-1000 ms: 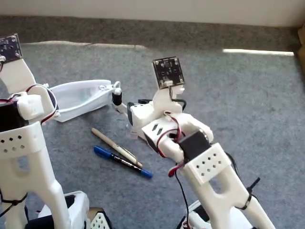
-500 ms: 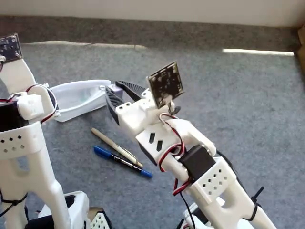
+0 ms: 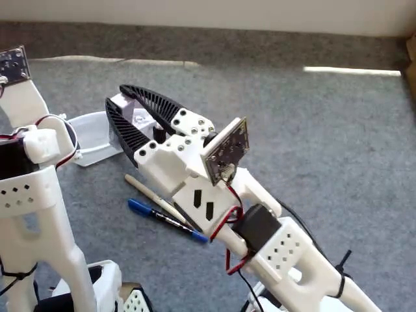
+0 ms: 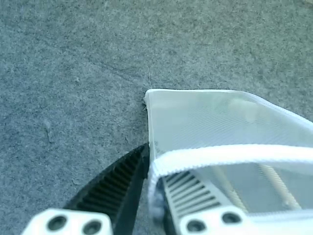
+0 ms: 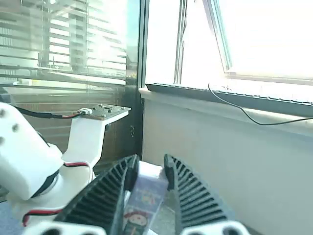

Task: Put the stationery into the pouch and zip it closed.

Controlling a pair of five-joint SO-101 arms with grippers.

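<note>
Pouch (image 3: 97,133), white mesh, lies on grey carpet (image 3: 338,130) at far left. Left gripper (image 4: 151,156) is pinched on the pouch rim, one ribbed finger outside the mesh and one inside. Right gripper (image 3: 117,96) is tilted upward over the pouch's right end, its jaws clamped on a small block with printed wrapper (image 3: 133,114). Beige pen (image 3: 156,198) and blue marker (image 3: 166,220) lie just beside each other on the carpet, nearer than the pouch, partly under the right arm.
</note>
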